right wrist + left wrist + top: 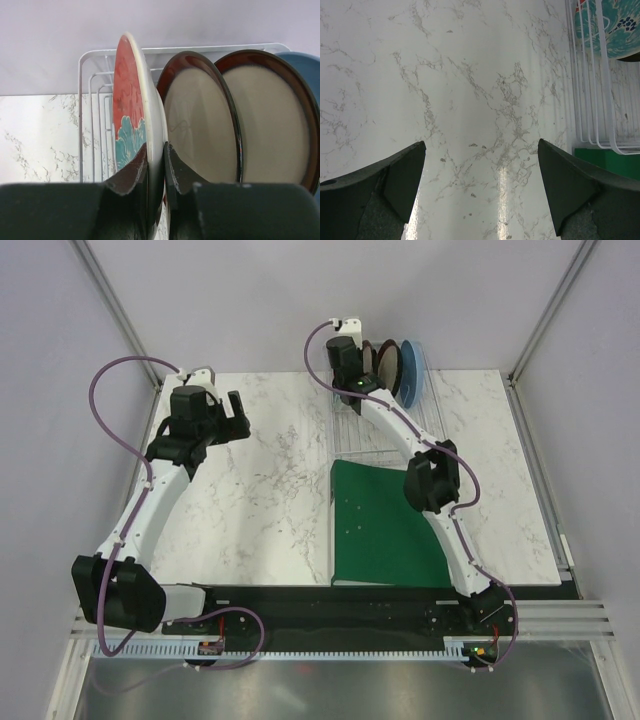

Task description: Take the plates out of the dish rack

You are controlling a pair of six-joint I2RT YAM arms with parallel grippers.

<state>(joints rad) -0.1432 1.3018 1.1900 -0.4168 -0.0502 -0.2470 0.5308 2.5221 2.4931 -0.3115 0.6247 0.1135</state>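
Observation:
The clear dish rack (90, 95) holds several plates on edge. My right gripper (156, 150) is shut on the rim of the red plate with the teal flower pattern (129, 90), one finger on each face. Behind it stand two dark-red-rimmed cream plates (200, 120) (272, 125), then a light blue plate (306, 67). From above, the right gripper (350, 368) sits at the rack's (385, 435) far end beside the dark-rimmed plate (384, 362) and the blue plate (412, 370). My left gripper (481, 150) hangs open over bare marble, left of the rack (592, 100) and the flowered plate (615, 25).
A flat green folder (385, 525) lies on the marble table (270, 490) just in front of the rack, and its edge shows as the green folder (610, 157) in the left wrist view. Grey walls and metal frame posts enclose the table's back and sides.

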